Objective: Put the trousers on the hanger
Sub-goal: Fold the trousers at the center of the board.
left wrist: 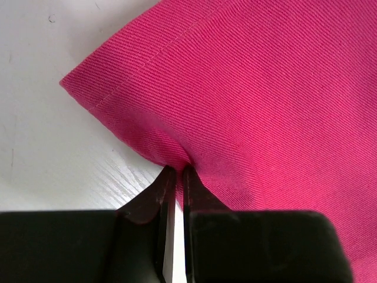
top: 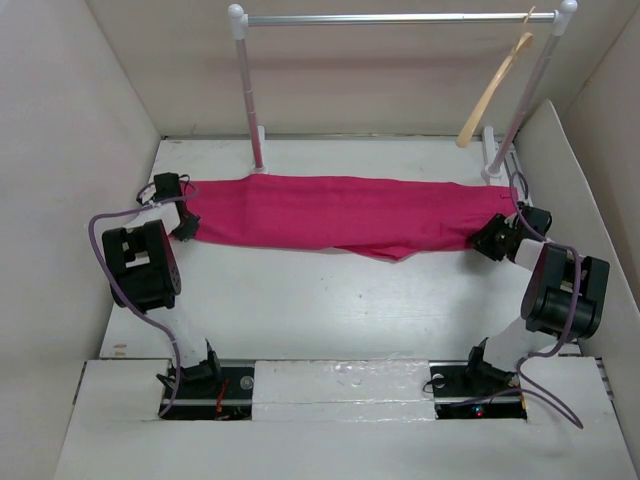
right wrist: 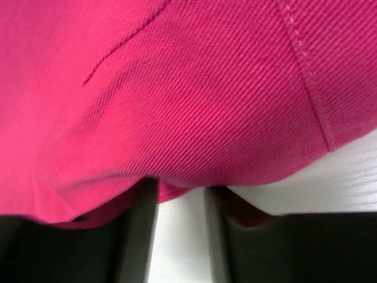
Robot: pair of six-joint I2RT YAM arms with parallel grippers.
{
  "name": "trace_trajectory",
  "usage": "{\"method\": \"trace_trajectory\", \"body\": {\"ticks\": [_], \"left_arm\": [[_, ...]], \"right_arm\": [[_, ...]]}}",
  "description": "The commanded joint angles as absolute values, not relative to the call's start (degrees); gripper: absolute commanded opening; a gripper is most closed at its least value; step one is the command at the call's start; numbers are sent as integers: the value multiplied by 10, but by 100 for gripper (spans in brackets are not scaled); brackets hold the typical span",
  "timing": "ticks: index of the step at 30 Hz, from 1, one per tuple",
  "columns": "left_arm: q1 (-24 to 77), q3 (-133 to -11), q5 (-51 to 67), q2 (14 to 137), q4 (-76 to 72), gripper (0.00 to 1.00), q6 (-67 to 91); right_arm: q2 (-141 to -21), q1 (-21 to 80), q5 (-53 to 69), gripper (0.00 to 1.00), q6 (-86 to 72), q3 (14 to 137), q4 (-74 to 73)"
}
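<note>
The magenta-pink trousers (top: 330,212) lie stretched flat across the white table, left to right. My left gripper (top: 190,215) is at their left end. In the left wrist view it (left wrist: 177,170) is shut on a puckered fold of the fabric edge (left wrist: 247,88) beside a stitched hem corner. My right gripper (top: 490,238) sits at the right end. In the right wrist view its jaws (right wrist: 179,186) stand apart, bare table shows between them, and the trousers (right wrist: 177,88) drape over the fingertips. The tan wooden hanger (top: 493,92) hangs by its hook from the rail's right end.
A white-and-silver rail frame (top: 400,18) stands at the back, its two posts footed on the table just behind the trousers. White walls close in the table (top: 330,310) on the left, right and back.
</note>
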State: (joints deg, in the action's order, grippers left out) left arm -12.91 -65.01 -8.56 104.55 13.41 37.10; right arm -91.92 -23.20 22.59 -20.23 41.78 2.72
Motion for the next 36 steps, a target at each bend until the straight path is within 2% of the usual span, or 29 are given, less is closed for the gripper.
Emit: {"method": "trace_trajectory", "body": {"ticks": [1, 2, 4, 5, 6, 10, 16, 21, 27, 28, 29, 32, 33, 35, 36], "left_arm": [[-151, -650, -96, 1071, 171, 0, 354], [-156, -647, -95, 1071, 171, 0, 350], [-169, -636, -96, 1066, 173, 0, 337], [-169, -630, -102, 1062, 173, 0, 333], [-169, -625, -108, 1054, 171, 0, 327], [-191, -603, -153, 1037, 180, 0, 309], [-257, -554, -157, 980, 180, 0, 310], [-258, -534, -180, 948, 201, 0, 312], [-258, -502, -189, 878, 228, 0, 319], [-258, -490, -187, 868, 229, 0, 328], [-258, -483, -184, 852, 230, 0, 329], [-258, -479, -145, 795, 234, 14, 343], [-249, -481, -122, 770, 235, 26, 349], [-226, -489, -105, 752, 238, 38, 364], [-188, -495, -88, 720, 236, 50, 370]], "right_arm": [[-940, -220, 177, 38, -228, 436, 31], [-943, -220, 178, 28, -231, 439, 30], [-946, -214, 175, 19, -232, 445, 29], [-947, -214, 172, 6, -230, 446, 25], [-947, -208, 171, 1, -229, 448, 21], [-926, -208, 164, 0, -212, 432, 7], [-839, -221, 163, 0, -164, 360, -37], [-729, -257, 195, 0, -114, 297, -85], [-565, -343, 228, 0, -18, 245, -234], [-521, -358, 241, 8, -15, 241, -251], [-505, -359, 253, 31, -7, 254, -271], [-519, -344, 282, 66, 18, 310, -324], [-526, -344, 292, 71, 20, 321, -335], [-536, -327, 310, 78, 12, 336, -343], [-537, -321, 311, 81, 4, 354, -349]]}}
